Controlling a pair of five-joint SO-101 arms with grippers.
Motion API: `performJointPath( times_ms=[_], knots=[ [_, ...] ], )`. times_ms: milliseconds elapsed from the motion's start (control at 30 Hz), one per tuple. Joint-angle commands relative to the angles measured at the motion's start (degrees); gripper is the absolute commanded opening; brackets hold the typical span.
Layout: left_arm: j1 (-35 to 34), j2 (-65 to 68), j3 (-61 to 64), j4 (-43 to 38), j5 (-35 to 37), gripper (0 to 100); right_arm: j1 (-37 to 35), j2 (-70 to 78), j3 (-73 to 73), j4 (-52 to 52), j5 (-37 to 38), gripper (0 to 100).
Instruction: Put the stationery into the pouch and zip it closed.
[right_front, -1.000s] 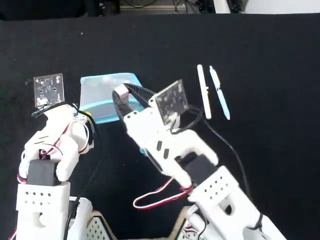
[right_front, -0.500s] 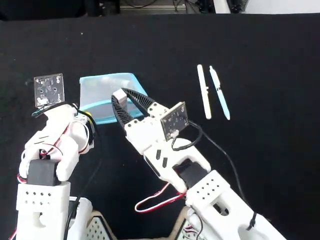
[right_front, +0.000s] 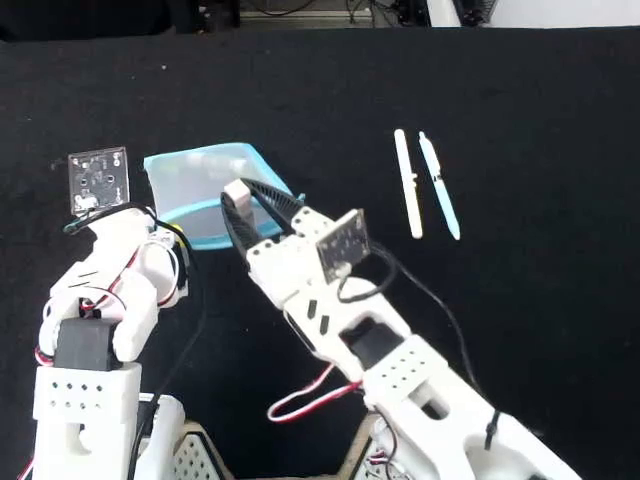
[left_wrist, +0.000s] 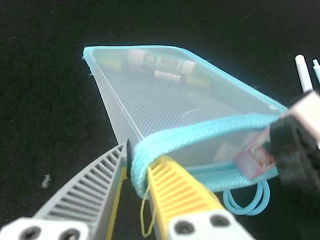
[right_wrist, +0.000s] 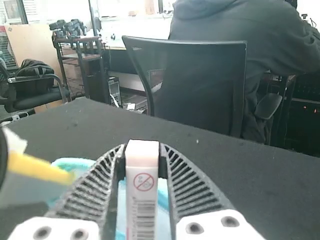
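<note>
The translucent light-blue pouch (right_front: 200, 185) lies on the black table, with several small items visible through its mesh (left_wrist: 165, 75). My left gripper (left_wrist: 131, 156) is shut on the pouch's blue zipper edge at its near corner (right_front: 186, 238). My right gripper (right_front: 240, 196) is shut on a white eraser (right_wrist: 141, 187), which it holds at the pouch's open zipper side (left_wrist: 300, 107). Off to the right lie a white pen (right_front: 408, 184) and a blue-and-white pen (right_front: 440, 186), side by side and apart from both grippers.
A light-blue ring (left_wrist: 246, 199) hangs from the pouch's near edge. The black table (right_front: 520, 100) stretches wide behind and to the right of the pens. A chair (right_wrist: 185, 75) stands beyond the table's far edge.
My right gripper has lowered the eraser slightly toward the pouch's open edge. The pouch has shifted slightly left. The left arm has kept still.
</note>
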Motion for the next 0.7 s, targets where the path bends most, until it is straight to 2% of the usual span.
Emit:
performJointPath(
  times_ms=[0,200,333,667],
  knots=[
    [-0.3,-0.8,-0.7,0.1,0.2,3,2.1,-5.4,5.1,-0.9,0.1,1.1],
    [-0.3,-0.8,-0.7,0.0,0.2,3,2.0,-20.8,15.3,0.5,0.0,1.1],
    [-0.3,-0.8,-0.7,0.0,0.2,3,1.8,-29.5,14.2,15.0,0.0,1.1],
    [-0.3,-0.8,-0.7,0.0,0.2,3,1.4,-48.0,14.5,37.5,0.1,1.1]
  ],
)
